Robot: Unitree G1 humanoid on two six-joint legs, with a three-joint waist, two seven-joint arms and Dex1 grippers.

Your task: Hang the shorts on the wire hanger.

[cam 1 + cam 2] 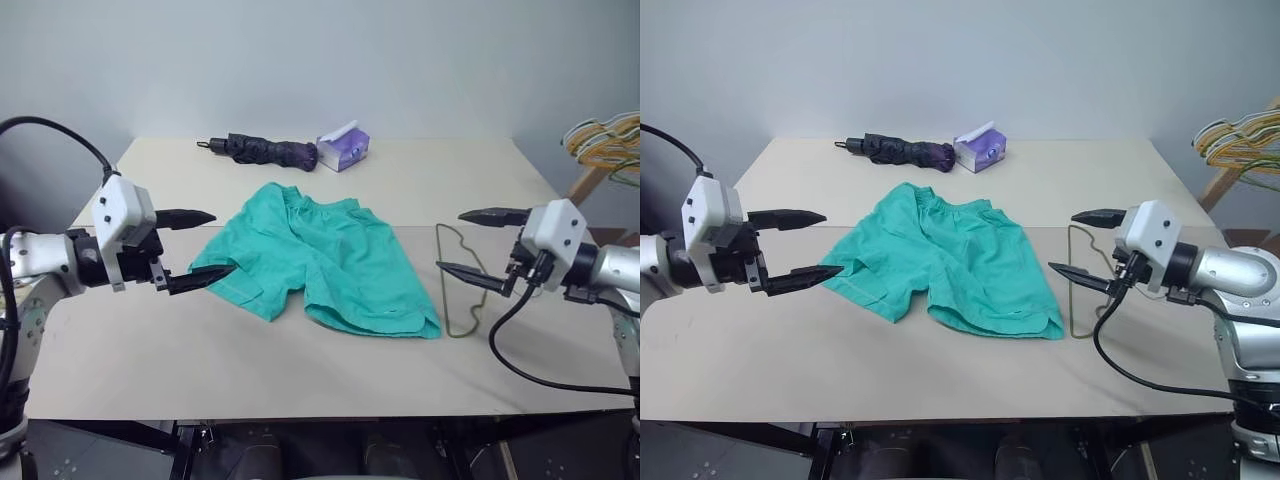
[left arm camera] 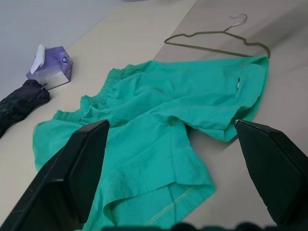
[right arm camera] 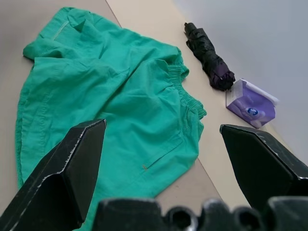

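With both my left tool [image 1: 197, 249] and right tool [image 1: 480, 243] spread wide and empty above the desk [image 1: 300, 370], my worry is the shorts [image 1: 320, 260] lying close beside the hanger [image 1: 459, 282], so tugging either could drag the other.

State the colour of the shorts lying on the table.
Teal-green, plain, no pattern. The shorts show best in the left wrist view.

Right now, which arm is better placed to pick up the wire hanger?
Right, probably. The wire hanger lies on the table beside the shorts, just under the open right tool. The left tool is across the shorts.
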